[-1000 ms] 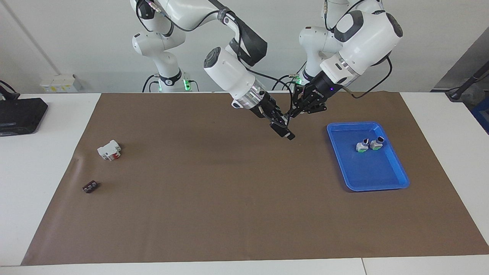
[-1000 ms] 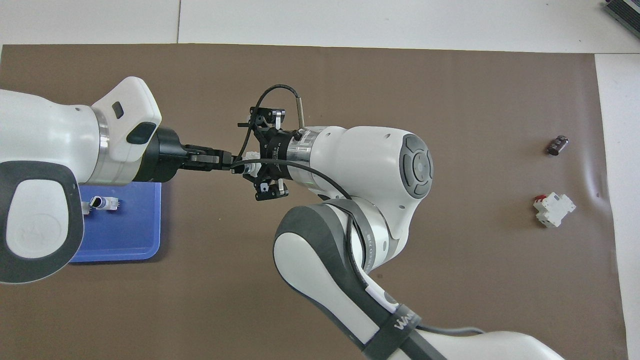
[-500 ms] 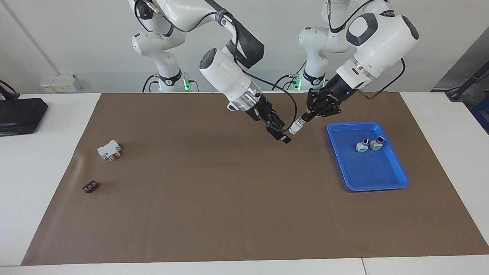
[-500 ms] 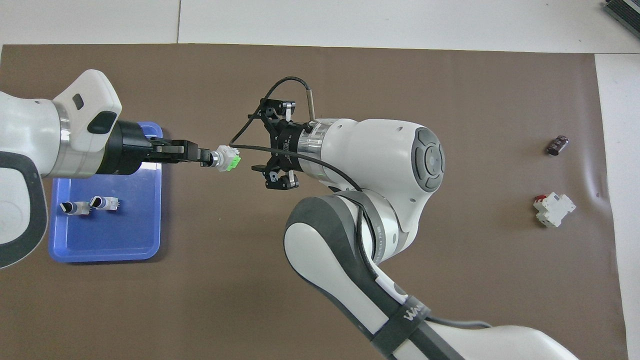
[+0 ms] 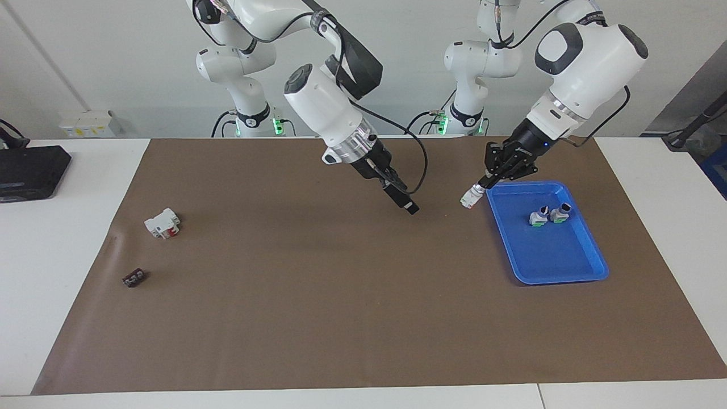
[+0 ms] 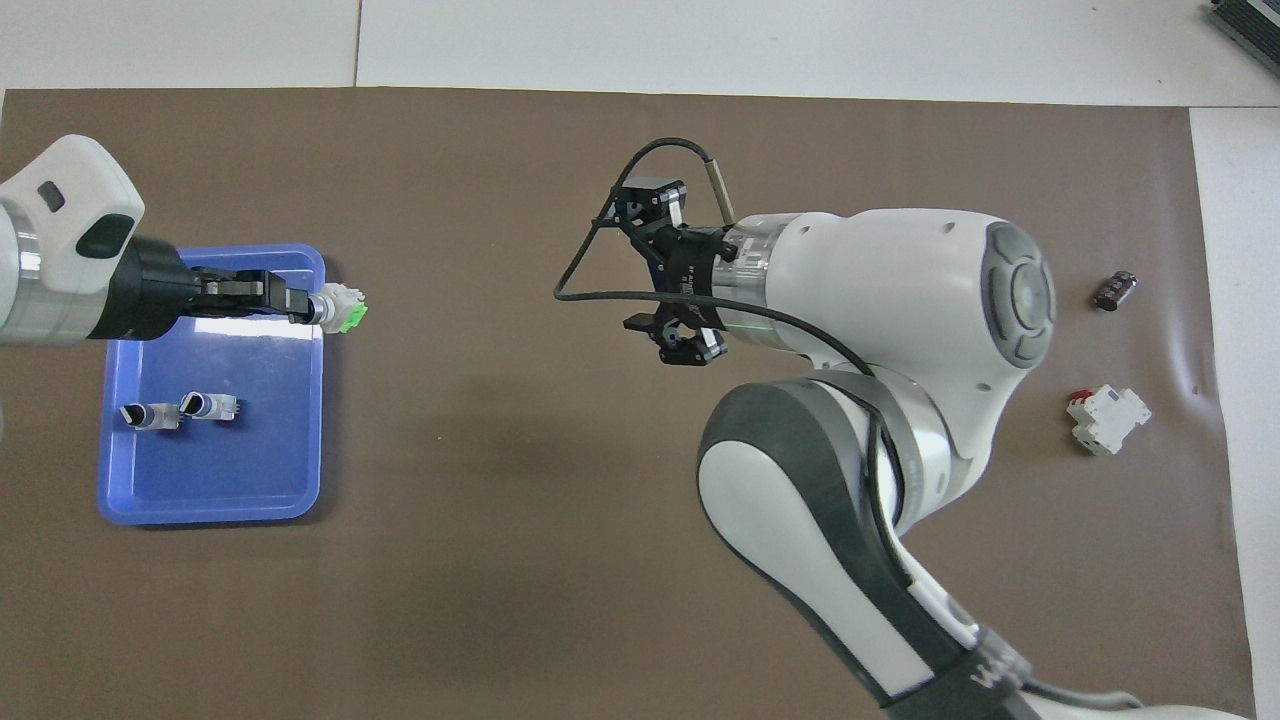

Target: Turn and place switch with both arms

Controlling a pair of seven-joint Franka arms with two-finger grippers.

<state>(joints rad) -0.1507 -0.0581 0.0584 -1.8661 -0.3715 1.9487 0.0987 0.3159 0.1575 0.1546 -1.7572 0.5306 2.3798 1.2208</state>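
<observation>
- Switch (image 5: 469,197) (image 6: 338,306) pinched by the knob end in the left gripper (image 5: 479,188) (image 6: 305,305), green end pointing away from the jaws; it hangs in the air over the brown mat (image 5: 318,295) (image 6: 520,520), just beside the blue tray's (image 5: 568,270) (image 6: 200,500) rim at the corner farthest from the robots and toward mid-surface.
- Left gripper's jaws pressed together on the switch; the arm slants down from its base end.
- Two like switches (image 5: 538,217) (image 6: 208,405) lie side by side in the tray, in its half nearer the robots; in the overhead view they sit at about 7 o'clock from the held one.
- Right gripper (image 5: 410,205) (image 6: 672,275) over mid-mat, jaws spread, holding nothing; well apart from the switch, at 9 o'clock of it in the facing view.
- White block with a red part (image 5: 163,223) (image 6: 1106,420) rests on the mat toward the right arm's end.
- Small dark piece (image 5: 134,278) (image 6: 1115,290) lies farther from the robots than the block, near the same end.
</observation>
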